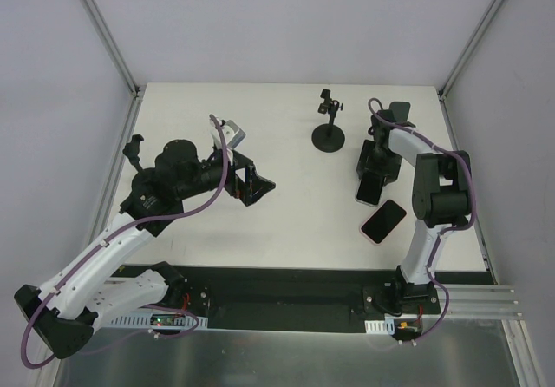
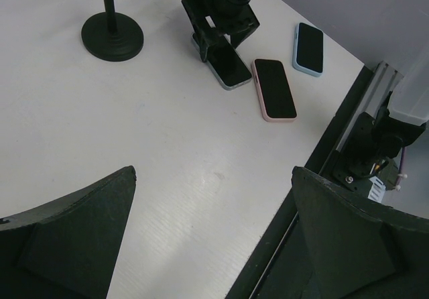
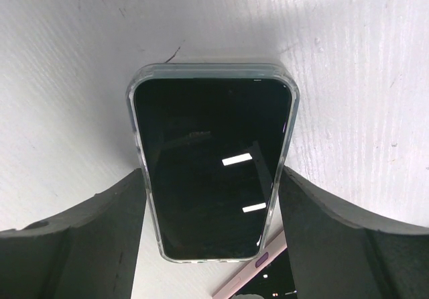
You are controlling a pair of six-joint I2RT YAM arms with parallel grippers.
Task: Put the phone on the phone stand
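Dark right gripper (image 3: 211,185) straddles clear-cased black phone (image 3: 211,131), grip unclear; left gripper (image 2: 213,171) gapes empty; blue-cased phone (image 2: 308,47) shows only from left wrist.

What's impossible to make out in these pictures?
- Right wrist view: whether the right gripper actually squeezes the clear-cased phone; contact too close to tell.
- Left wrist view: phone stand, top cut off by the upper edge.
- Right wrist view: pink phone, mostly beyond the bottom edge.

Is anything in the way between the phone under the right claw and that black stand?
Nothing visible. Only bare table lies between the phone and the stand; the pink phone lies on its other side.
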